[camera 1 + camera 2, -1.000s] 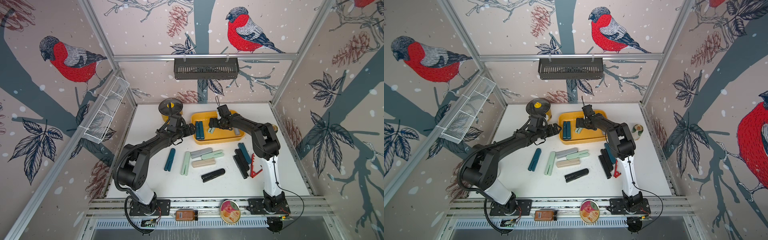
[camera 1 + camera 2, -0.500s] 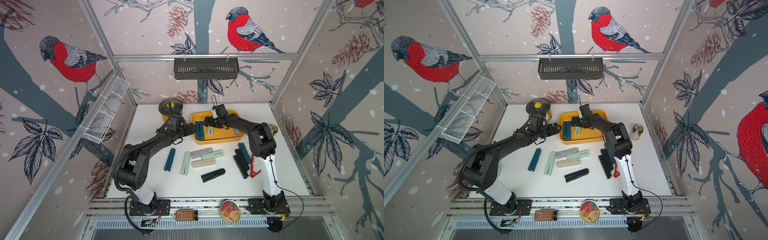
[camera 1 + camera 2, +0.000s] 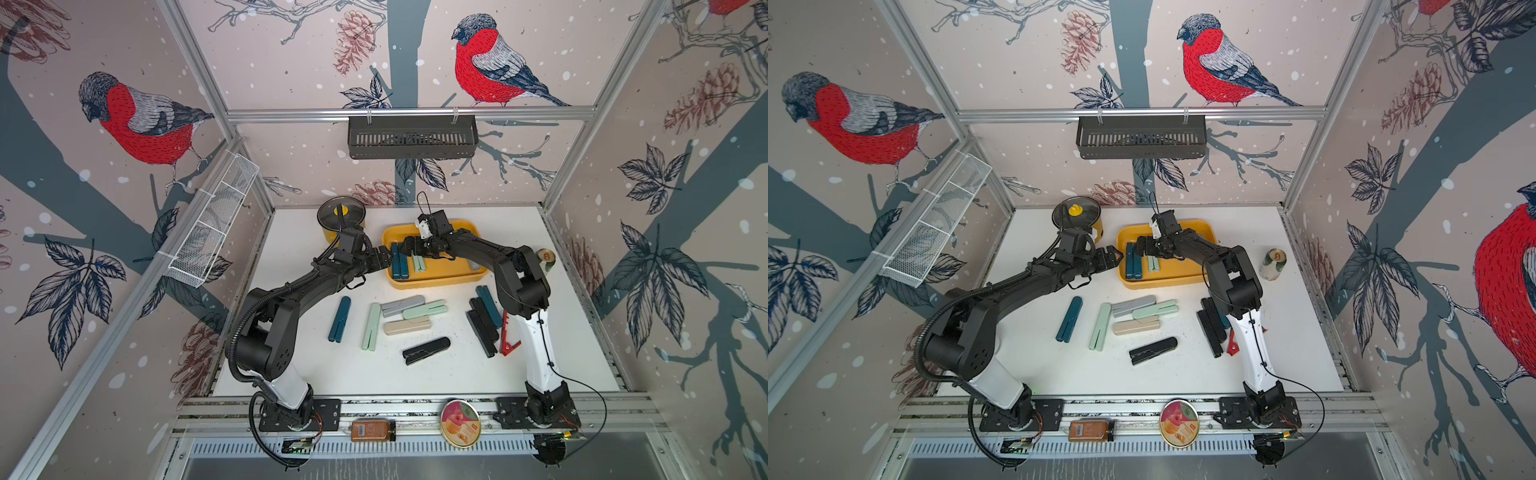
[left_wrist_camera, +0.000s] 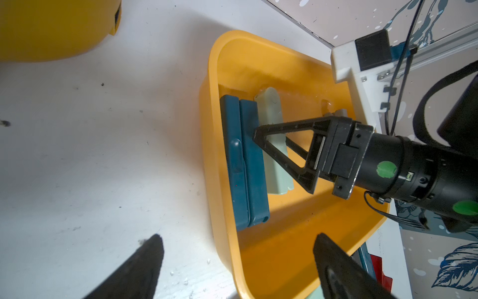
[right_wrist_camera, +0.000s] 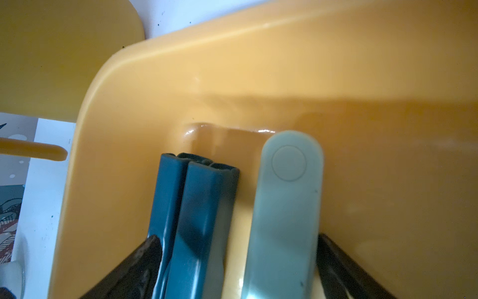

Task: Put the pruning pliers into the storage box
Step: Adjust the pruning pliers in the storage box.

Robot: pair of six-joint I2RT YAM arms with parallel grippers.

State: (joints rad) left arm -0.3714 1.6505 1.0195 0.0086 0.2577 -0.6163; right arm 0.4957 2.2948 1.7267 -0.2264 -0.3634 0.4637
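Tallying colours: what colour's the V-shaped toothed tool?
Red V-shaped toothed tool, clearest in a top view.

The white tabletop [image 3: 415, 378] carries the yellow storage box [image 3: 436, 283] beside a lidded yellow pot [image 3: 328, 210], what looks like a drinks can [image 3: 1273, 264] towards the right, and loose pruning pliers [image 3: 371, 326] nearer the front edge, one red.

Teal pliers [image 3: 400, 261], mint pliers [image 3: 419, 264], in storage box [image 3: 436, 284]

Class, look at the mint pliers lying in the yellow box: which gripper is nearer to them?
Right. The right gripper hangs open just over the mint pliers inside the storage box; the left gripper, also open, is at the box's rim.
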